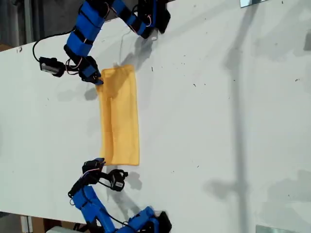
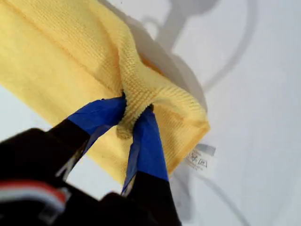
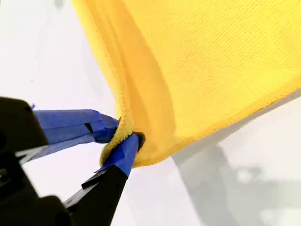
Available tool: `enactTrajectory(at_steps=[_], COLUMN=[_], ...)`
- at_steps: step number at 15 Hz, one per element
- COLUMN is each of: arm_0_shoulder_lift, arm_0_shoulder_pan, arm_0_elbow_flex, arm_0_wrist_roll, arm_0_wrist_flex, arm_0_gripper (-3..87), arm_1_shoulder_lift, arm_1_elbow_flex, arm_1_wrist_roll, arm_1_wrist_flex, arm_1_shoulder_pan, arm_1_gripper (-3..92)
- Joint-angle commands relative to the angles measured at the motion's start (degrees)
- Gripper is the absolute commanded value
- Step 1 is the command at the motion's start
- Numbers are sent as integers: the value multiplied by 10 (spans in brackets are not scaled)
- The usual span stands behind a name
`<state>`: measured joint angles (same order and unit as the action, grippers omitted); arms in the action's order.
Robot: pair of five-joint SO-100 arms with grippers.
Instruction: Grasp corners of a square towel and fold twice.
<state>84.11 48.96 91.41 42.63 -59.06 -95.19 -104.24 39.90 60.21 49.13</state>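
Observation:
The yellow-orange towel (image 1: 120, 116) lies on the white table (image 1: 218, 121) as a long folded strip. Both ends of its edge toward the exterior view's left are held. In the first wrist view, my first gripper (image 2: 134, 113) is shut on a raised pinch of the towel (image 2: 61, 52) at a corner. A small white tag (image 2: 200, 159) lies just past that corner. My second gripper (image 3: 124, 134) is shut on the rolled edge of another corner of the towel (image 3: 211, 61). In the exterior view, one arm's gripper (image 1: 97, 77) is at the strip's upper corner and the other's (image 1: 98, 163) at its lower corner. I cannot tell which arm is which.
Blue arm bases stand at the top (image 1: 146, 19) and bottom (image 1: 150, 221) of the exterior view. The table's edges run along the exterior view's top and bottom. Bare white table stretches toward the exterior view's right, with arm shadows across it.

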Motion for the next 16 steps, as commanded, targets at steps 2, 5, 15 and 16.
enactTrajectory(at_steps=[2, 5, 15, 16], arm_0_shoulder_lift=[183, 223, 226, 236], arm_0_shoulder_pan=[-64, -112, -153, -156], arm_0_elbow_flex=[163, 249, 228, 220], arm_0_wrist_roll=[47, 87, 125, 127], arm_0_wrist_flex=[47, 82, 31, 14], arm_0_gripper=[-4, -4, 272, 256], arm_1_shoulder_lift=[-201, -334, -353, -341], arm_1_elbow_flex=[-107, -181, -269, -262], arm_1_wrist_roll=[35, 83, 120, 118], arm_1_wrist_flex=[33, 79, 53, 54], arm_1_shoulder_pan=[-53, -110, -138, -138], arm_1_gripper=[0, 0, 410, 422])
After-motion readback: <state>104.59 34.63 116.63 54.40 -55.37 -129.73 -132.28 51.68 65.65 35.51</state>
